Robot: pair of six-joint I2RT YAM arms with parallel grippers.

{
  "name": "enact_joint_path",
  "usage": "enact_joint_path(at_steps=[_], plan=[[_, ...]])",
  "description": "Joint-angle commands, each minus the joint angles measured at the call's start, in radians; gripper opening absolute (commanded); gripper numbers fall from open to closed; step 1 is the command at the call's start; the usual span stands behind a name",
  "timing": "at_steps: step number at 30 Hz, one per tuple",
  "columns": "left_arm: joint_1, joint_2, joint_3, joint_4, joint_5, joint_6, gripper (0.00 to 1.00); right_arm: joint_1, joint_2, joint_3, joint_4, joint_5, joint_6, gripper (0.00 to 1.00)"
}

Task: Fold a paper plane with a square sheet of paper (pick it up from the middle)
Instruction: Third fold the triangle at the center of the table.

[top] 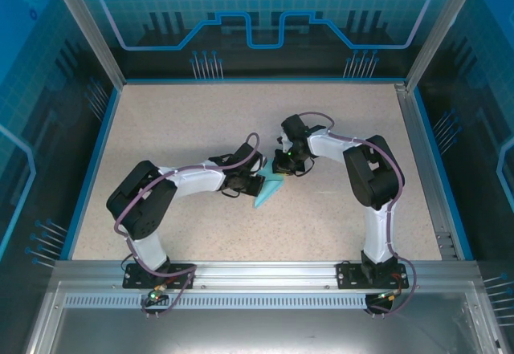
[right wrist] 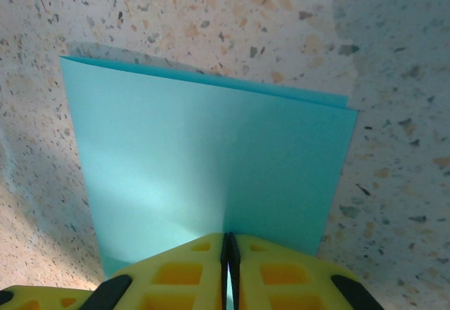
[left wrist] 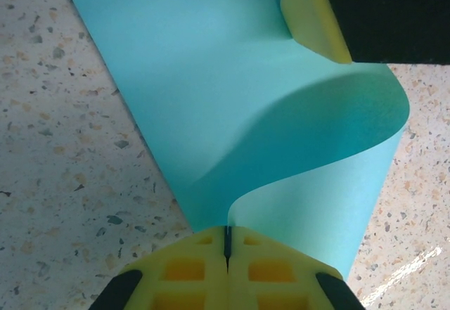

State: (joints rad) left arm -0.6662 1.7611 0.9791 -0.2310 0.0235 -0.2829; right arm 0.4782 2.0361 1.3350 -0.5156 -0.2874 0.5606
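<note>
The square sheet of paper (top: pixel 267 191) is light turquoise and held just above the table centre between both grippers. My left gripper (top: pixel 257 184) is shut on one edge of it. In the left wrist view the sheet (left wrist: pixel 211 99) bends in a soft S-curve away from the pinch of my left gripper (left wrist: pixel 227 245). The right gripper's yellow fingertip (left wrist: pixel 313 15) shows at the top right there. My right gripper (top: pixel 281 169) is slightly open around the sheet. In the right wrist view the paper (right wrist: pixel 204 162) lies doubled over, two layers meeting at the far edge, between my right gripper's fingers. The paper plane is out of view.
The speckled beige tabletop (top: pixel 201 121) stretches all around the paper. A blue rim and metal frame posts (top: pixel 418 113) bound it. The arm bases sit on the near rail (top: pixel 265 272).
</note>
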Motion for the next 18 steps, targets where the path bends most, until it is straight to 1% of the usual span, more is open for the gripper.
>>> enact_joint_path(at_steps=[1,11,18], plan=[[0.007,-0.010,-0.012,-0.024,0.013,-0.017,0.06,0.016,0.003,-0.028,-0.056,0.037,0.011,0.13],[0.007,-0.039,-0.007,-0.054,0.006,-0.019,0.07,0.017,0.001,-0.020,-0.054,0.030,0.012,0.12],[0.008,-0.031,0.001,-0.033,0.033,-0.011,0.08,0.017,0.000,-0.024,-0.050,0.026,0.015,0.12]])
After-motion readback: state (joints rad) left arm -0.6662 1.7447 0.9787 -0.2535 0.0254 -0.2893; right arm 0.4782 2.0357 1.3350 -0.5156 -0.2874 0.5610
